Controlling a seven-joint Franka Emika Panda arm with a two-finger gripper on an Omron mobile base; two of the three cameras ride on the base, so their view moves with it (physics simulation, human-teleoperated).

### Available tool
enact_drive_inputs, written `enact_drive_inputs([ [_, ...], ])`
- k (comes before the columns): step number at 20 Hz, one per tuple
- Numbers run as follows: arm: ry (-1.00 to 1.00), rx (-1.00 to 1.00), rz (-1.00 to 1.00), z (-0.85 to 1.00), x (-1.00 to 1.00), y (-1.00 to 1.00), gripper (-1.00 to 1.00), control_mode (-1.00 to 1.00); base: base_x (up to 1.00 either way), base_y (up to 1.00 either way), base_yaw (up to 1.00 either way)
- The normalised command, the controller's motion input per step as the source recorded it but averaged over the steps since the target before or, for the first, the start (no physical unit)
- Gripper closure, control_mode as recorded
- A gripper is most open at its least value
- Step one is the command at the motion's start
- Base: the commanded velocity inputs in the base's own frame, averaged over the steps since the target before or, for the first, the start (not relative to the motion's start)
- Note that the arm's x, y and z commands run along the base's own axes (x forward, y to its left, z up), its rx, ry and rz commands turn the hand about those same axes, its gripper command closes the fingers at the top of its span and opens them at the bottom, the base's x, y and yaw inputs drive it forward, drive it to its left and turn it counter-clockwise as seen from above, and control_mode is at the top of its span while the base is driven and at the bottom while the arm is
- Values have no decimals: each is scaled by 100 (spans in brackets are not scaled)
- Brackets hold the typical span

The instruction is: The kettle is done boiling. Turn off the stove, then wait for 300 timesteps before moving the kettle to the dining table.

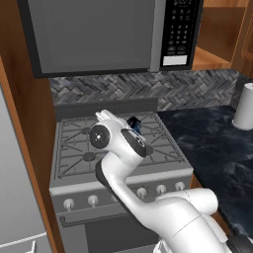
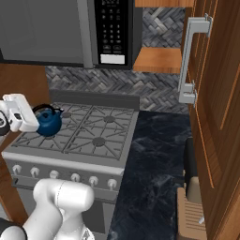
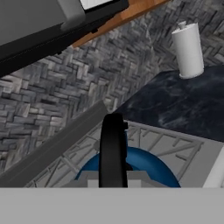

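Observation:
The small dark-blue kettle [image 2: 48, 122] hangs from my gripper above the stove; in the left base view only a bit of the kettle [image 1: 134, 123] peeks past my arm. Its black arched handle [image 3: 113, 144] rises straight up the middle of the hand view, above the blue body [image 3: 148, 168]. My gripper [image 2: 38, 115] comes at the kettle from the left and is shut on that handle; the gripper [image 3: 113, 178] fingers are mostly hidden. The grey stove [image 1: 74, 143] has black grates and pale front knobs [image 1: 93, 199]. The dining table is out of view.
A grey microwave [image 1: 99, 34] hangs low over the stove. Dark marbled counter [image 1: 217, 143] runs to the right, with a white paper-towel roll [image 1: 244, 106] at its back. A tall wood cabinet with a metal handle [image 2: 187, 61] stands at the right; a wood panel borders the stove's left.

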Motion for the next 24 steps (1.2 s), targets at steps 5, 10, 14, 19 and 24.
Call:
enact_drive_inputs([
  [5, -4, 0, -1, 0, -9, 0, 100, 100, -3, 1, 0],
  [10, 0, 0, 0, 0, 0, 0, 100, 100, -37, 29, -5],
  [14, 0, 0, 0, 0, 0, 0, 100, 100, -54, 48, -18],
  [19, 0, 0, 0, 0, 0, 0, 100, 100, -60, 44, -22],
  [24, 0, 0, 0, 0, 0, 0, 100, 100, -90, 22, -26],
])
